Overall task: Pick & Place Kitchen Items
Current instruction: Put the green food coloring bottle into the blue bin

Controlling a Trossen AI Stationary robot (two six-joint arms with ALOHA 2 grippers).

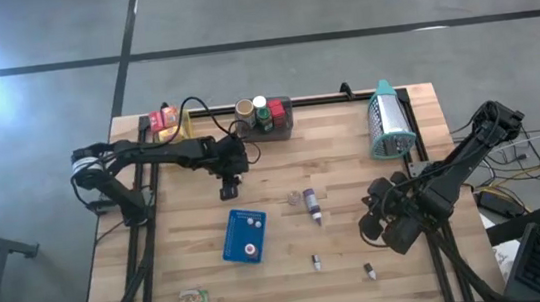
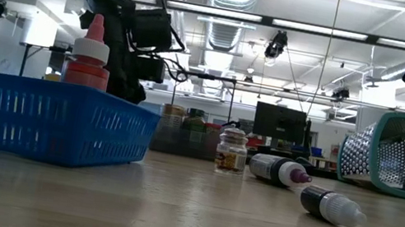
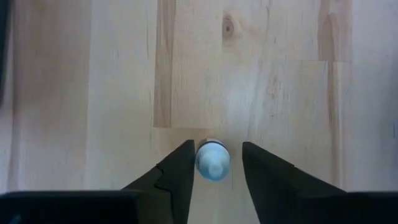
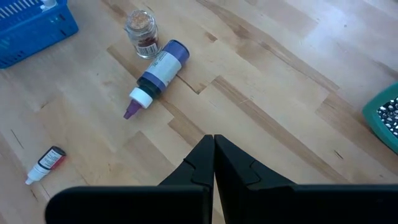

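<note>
White-capped, a tiny bottle [image 3: 212, 162] stands upright on the bench [image 3: 280, 81], directly under the left end effector [image 3: 214, 167], whose spread fingers flank it. The right end effector [image 4: 214, 155], pressed together, waits far off.

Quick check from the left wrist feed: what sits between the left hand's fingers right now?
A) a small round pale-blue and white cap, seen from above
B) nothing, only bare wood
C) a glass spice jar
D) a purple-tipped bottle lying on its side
A: the left wrist view shows a small round cap between the left hand fingers, not yet touched by them.
</note>
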